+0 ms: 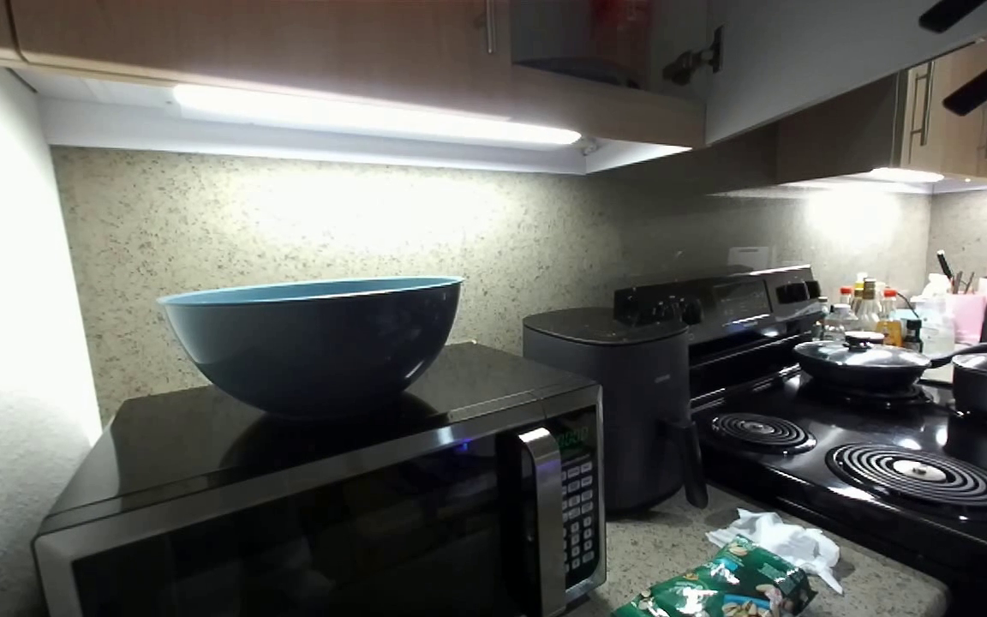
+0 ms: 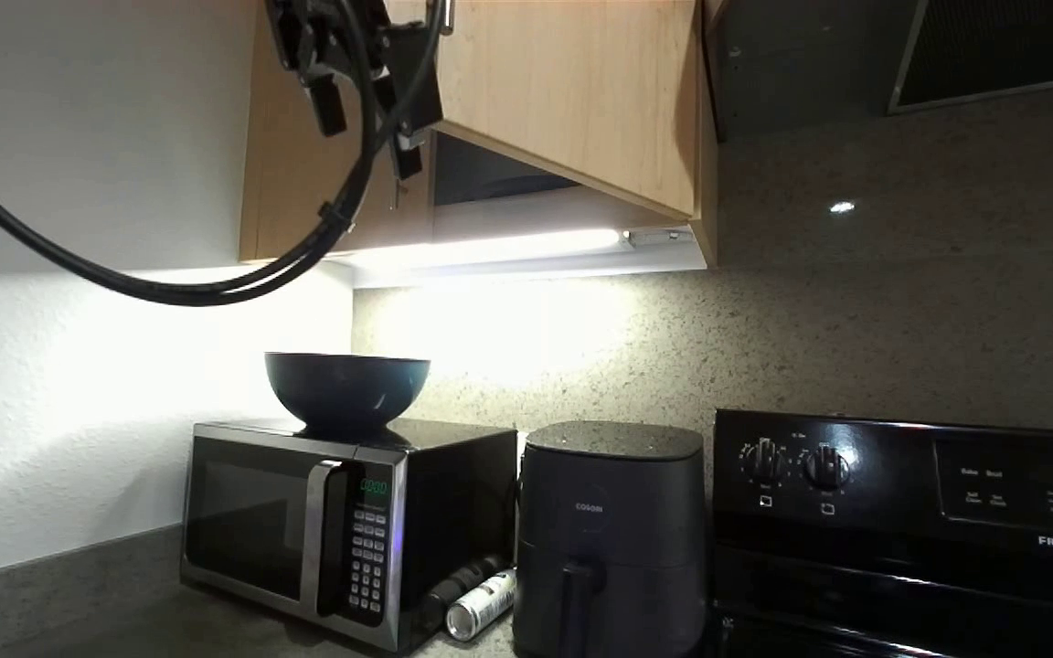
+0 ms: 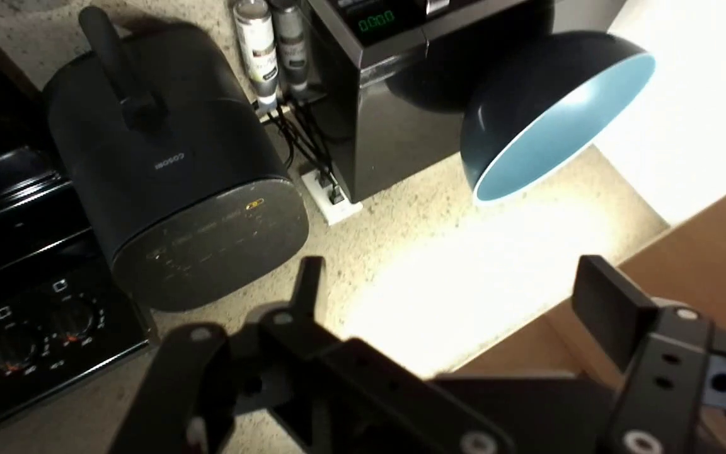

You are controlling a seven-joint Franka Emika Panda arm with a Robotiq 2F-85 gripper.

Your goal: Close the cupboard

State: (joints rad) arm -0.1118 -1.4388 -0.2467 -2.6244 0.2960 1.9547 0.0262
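The brown wooden cupboard (image 1: 288, 51) hangs on the wall, and it also shows in an exterior view (image 2: 335, 210) and at the lower right of the wrist view (image 3: 709, 246). Its right door stands open, with the pale inner face (image 1: 819, 56) and hinge in sight. The door's outer wood face (image 2: 572, 91) shows in an exterior view. Its dark inside is partly visible. My gripper (image 2: 368, 137) is open and empty near the door's free edge; contact cannot be told. Its fingertips also show at the upper right (image 1: 954, 56) of an exterior view and spread wide in the wrist view (image 3: 448, 271).
Below stand a black microwave (image 2: 289, 521) with a large blue bowl (image 2: 348, 388) on top, a black air fryer (image 2: 613, 539) and a black stove (image 1: 870, 463). A range hood (image 2: 810, 64) is right of the cupboard. A black cable (image 2: 188, 292) loops from the arm.
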